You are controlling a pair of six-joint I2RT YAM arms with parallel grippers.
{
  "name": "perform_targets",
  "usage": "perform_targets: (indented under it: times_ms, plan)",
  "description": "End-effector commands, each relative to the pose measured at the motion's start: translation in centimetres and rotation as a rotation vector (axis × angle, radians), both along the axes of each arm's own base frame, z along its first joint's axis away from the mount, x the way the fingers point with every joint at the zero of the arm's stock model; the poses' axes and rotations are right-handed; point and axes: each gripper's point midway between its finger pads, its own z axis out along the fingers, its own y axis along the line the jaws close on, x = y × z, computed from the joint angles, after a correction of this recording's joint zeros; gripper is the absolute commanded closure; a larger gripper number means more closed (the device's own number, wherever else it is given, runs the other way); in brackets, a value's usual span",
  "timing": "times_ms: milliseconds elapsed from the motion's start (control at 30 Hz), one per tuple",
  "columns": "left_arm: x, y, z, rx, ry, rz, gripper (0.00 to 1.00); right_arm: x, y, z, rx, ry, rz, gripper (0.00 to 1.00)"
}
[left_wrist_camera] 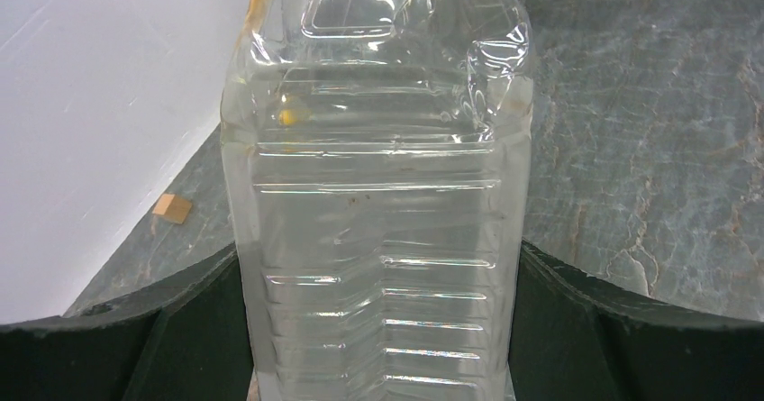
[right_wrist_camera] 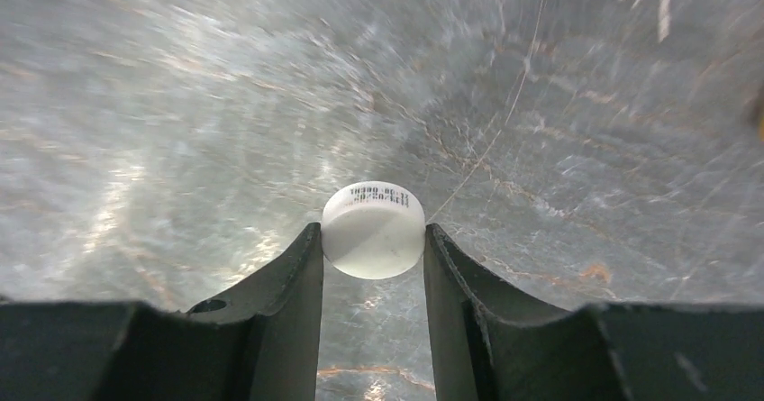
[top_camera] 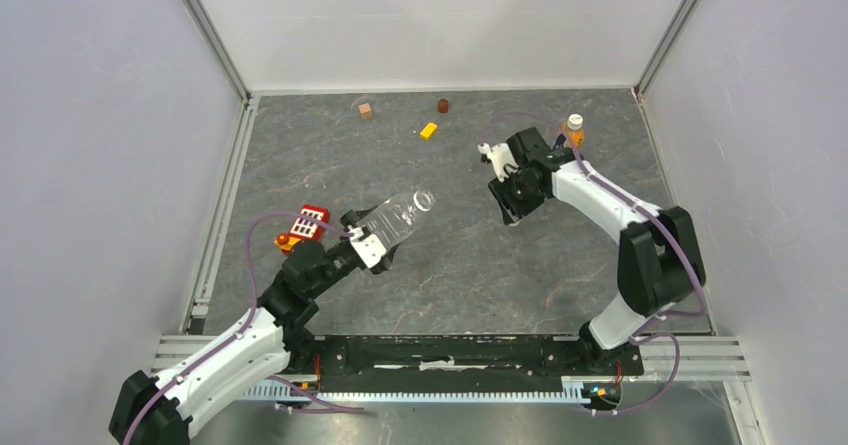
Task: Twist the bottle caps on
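Diagonally, clear bottle [top_camera: 405,213] in left pincer [top_camera: 377,239] (mouth toward far right)

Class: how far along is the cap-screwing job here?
Done, apparently: the orange bottle wears a white top. In hand: the left end effector holds the clear bottle, the right end effector pinches a white cap. Remaining: screwing that cap onto the clear bottle.

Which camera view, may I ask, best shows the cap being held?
Right wrist view: the white cap sits close up, pinched in the right claw. From above the claw hides it; the left wrist shows the clear bottle instead.
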Motion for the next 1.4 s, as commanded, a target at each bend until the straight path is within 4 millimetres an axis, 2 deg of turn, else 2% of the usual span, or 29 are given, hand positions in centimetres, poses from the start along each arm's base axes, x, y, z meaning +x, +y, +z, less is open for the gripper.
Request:
perform_targets:
  times_ms: [0,167,300,467,700,867,1367]
  plan:
    - [-0.2,-1.1,2.5,0.022,-0.074,-0.072,0.57,1.0,3.7,8.1,0.189,-0.168,0.136,0.87]
    - [-0.5,-1.6,2.6,0.045,-0.067,-0.111,0.55,-0.4,6.9,14.1,0.354,-0.267,0.275,0.88]
    - [-1.0,-2.4,2.1,0.067,-0.048,-0.164,0.54,-2.4,9.3,18.0,0.495,-0.323,0.417,0.89]
    - [-1.8,-3.4,2.4,0.05,-0.045,-0.238,0.52,-5.7,11.4,20.6,0.627,-0.377,0.595,0.89]
    - [-2.6,-4.5,2.7,0.044,-0.042,-0.317,0.5,-8.1,12.4,23.8,0.735,-0.554,0.759,0.93]
    - [-3.1,-5.1,3.1,0.038,-0.04,-0.363,0.5,-9.3,12.9,24.6,0.777,-0.601,0.832,0.92]
    - [-3.4,-5.6,3.7,0.034,-0.033,-0.396,0.52,-11.1,14.3,22.2,0.739,-0.514,0.949,0.92]
